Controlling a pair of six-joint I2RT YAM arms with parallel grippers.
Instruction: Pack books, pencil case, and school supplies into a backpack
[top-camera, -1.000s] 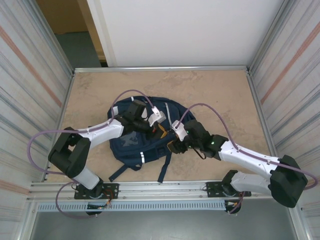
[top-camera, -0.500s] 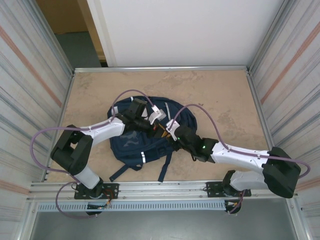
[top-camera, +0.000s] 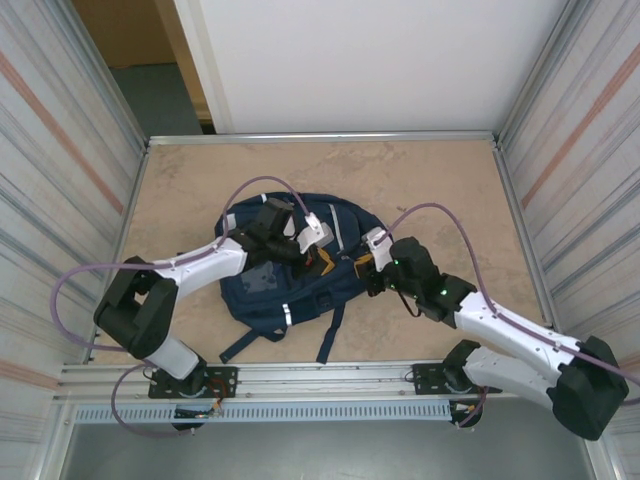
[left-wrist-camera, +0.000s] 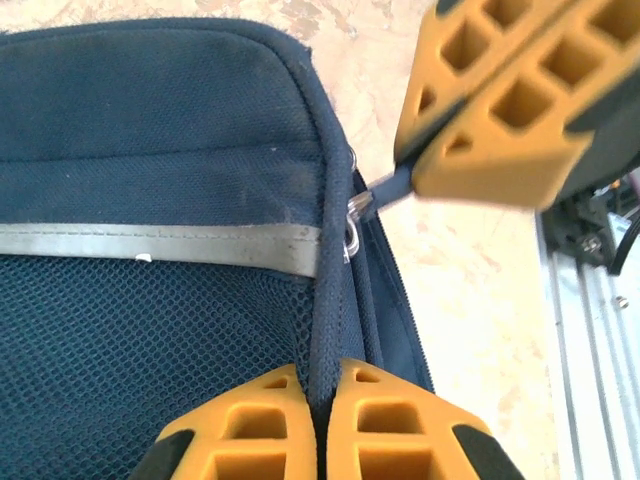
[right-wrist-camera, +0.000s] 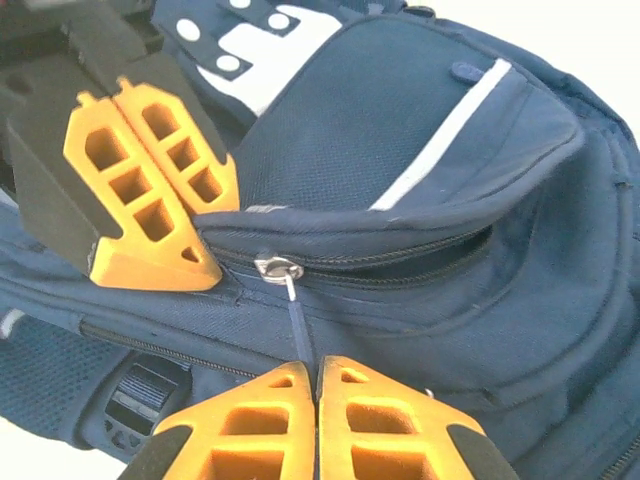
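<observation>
Backpack lies flat on the worktop, centre-left, between the two arms; its loose straps trail toward the near edge. Navy fabric, with a pale patch at the far-left corner.

Left hand – fingers closed, pinching a raised seam of the backpack where the mesh panel meets the side wall. A grey reflective stripe crosses the fabric just beyond the fingertips.

Right hand – fingers closed on the zip pull, a narrow dark tab hanging from the metal slider. The tab runs straight from the slider down between the pads. The slider sits on the zip line under the flap of a front pocket with a white stripe.

The two hands are near each other over the right side of the backpack: in the right wrist view the left hand's orange fingers sit just left of the slider, apart from it. Cannot tell whether the zip beyond the slider is open or shut.
</observation>
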